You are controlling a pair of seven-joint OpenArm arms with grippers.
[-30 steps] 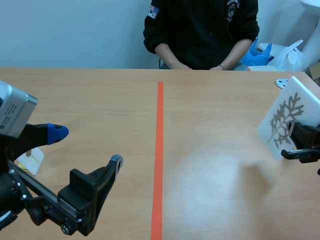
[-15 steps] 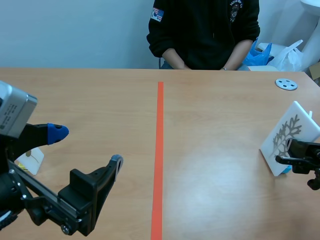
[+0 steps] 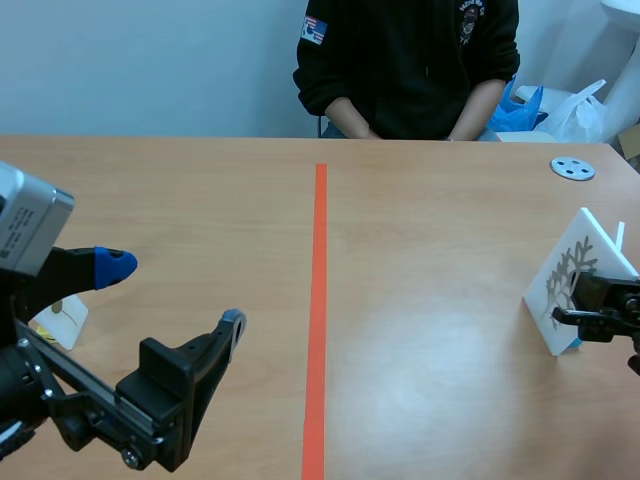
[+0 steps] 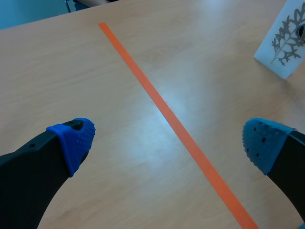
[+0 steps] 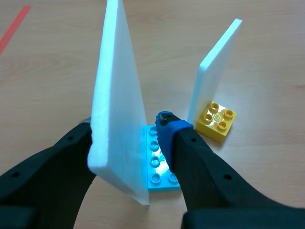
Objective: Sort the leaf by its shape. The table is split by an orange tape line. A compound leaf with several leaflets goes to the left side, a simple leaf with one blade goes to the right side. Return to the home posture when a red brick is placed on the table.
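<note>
Right pincer (image 5: pixel 127 136) pinching tilted white leaf card (image 5: pixel 114 81), right of orange tape line (image 3: pixel 318 300), left pincer (image 4: pixel 166 138) spread above worktop (image 3: pixel 440 220)

Left hand (image 3: pixel 173 292) low, spread wide; right hand (image 3: pixel 580 300) low at far right.

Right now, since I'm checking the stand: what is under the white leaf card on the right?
A light blue brick lies under the lower edge of the card. Some studs show beside the card; whether the edge is seated in it is hidden by the card.
</note>
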